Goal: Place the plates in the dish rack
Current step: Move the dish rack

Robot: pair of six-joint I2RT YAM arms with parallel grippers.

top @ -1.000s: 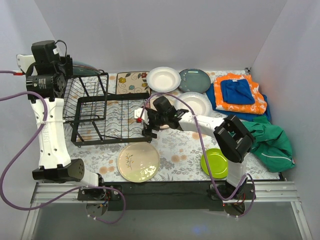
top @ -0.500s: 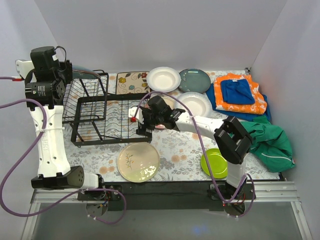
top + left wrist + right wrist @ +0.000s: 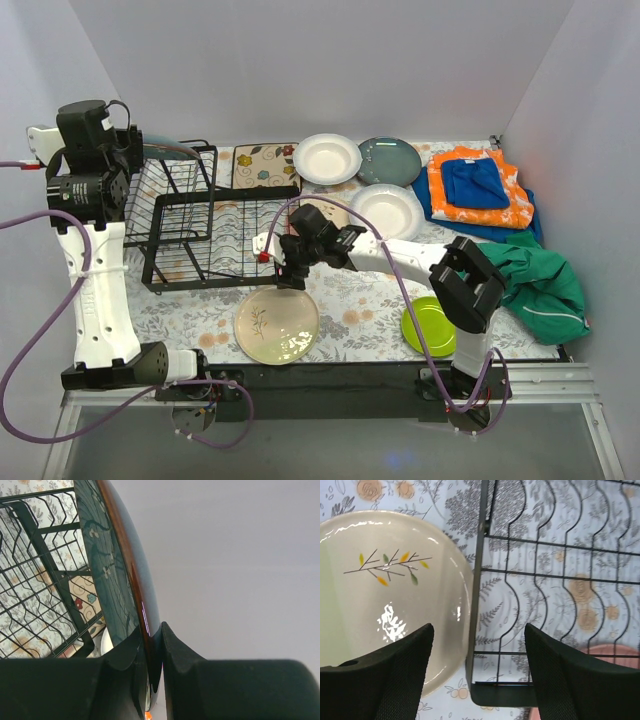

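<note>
My left gripper is raised over the far left end of the black wire dish rack, shut on the rim of a dark blue-grey plate held on edge. In the left wrist view the gripper pinches that rim, with the rack below. My right gripper hangs open over the rack's near right corner; it straddles the corner bar and holds nothing. The cream sprig plate lies flat just in front of the rack. A pink plate shows partly behind the arm.
Two white deep plates and a second dark blue-grey plate lie at the back. A lime green plate lies at the front right. Orange, blue and green cloths are piled on the right. A patterned mat lies behind the rack.
My right gripper has moved left and nearer, from beside the pink plate to over the rack's near right corner, and its jaws have narrowed a little. The left arm has shifted slightly nearer with its plate.
</note>
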